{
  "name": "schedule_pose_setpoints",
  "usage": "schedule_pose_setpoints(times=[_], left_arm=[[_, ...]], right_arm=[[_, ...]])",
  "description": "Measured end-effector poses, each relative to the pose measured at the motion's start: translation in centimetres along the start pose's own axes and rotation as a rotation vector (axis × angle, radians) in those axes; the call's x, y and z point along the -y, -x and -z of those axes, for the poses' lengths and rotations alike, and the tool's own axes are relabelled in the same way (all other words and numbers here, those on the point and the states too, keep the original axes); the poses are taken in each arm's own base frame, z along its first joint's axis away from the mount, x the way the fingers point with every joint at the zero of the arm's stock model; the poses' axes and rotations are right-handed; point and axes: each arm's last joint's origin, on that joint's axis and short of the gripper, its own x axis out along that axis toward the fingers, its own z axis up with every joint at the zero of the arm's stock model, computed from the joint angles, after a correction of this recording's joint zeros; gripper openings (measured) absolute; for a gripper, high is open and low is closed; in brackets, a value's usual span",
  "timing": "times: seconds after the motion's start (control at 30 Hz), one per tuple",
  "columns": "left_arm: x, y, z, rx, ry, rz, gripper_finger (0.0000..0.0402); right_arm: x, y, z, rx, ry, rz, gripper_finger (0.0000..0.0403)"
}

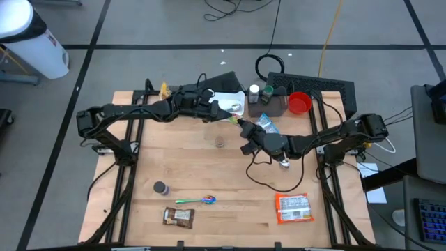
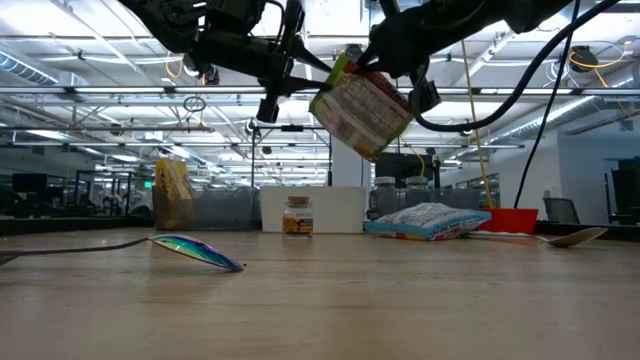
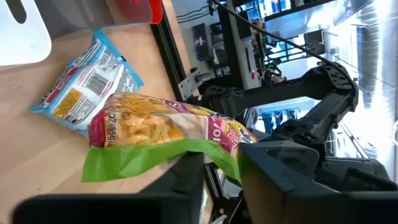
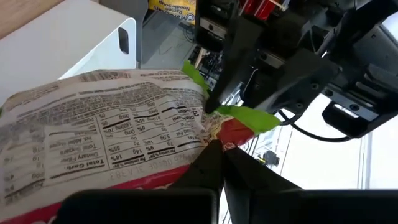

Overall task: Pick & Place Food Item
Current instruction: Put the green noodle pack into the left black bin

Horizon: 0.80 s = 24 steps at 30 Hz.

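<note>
A snack bag hangs in the air over the table's far middle. It has a green top edge, a red front showing yellow noodles and a white printed back. My left gripper reaches in from the left and is closing on the green edge. My right gripper comes from the right and is shut on the bag beside it. From above, only a green sliver of the bag shows between my left gripper and my right gripper. My left gripper is closing to pinch the bag's green top edge between its two fingers, coming nearly level from the table's left. The bag is lifted clear of the table. My right gripper pinches the bag's edge just below the green strip between its shut fingers, coming level from the table's right. The bag hangs tilted, with its printed back toward this gripper.
A blue-and-white bag lies on the table under the held one. At the far edge stand a white bin and a red cup. A small jar stands mid-table. An iridescent spoon, a snack bar and an orange packet lie near the front.
</note>
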Motion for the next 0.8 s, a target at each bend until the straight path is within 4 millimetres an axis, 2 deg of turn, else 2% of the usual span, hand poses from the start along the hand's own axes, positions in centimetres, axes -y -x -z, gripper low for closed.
schedule_pose_setpoints(times=[0.2, 0.33, 0.57, 0.8], left_arm=[[0.03, 0.0, 0.0, 0.001, -0.085, 0.003, 0.0008], [0.21, 0.01, -0.04, -0.009, -0.15, 0.03, 0.0005], [0.24, 0.01, 0.05, -0.034, -0.23, 0.045, 0.0003], [0.16, 0.36, -0.57, -0.06, -0.276, 0.083, 0.0002]], right_arm=[[0.09, 0.28, -0.24, 0.012, 0.015, 0.005, 0.0], [0.15, 0.44, -0.38, 0.017, 0.0, 0.009, 0.0], [0.42, 0.63, -0.56, 0.055, -0.187, 0.032, 0.0008], [0.79, 0.89, -0.25, 0.073, -0.351, 0.043, 0.0081]])
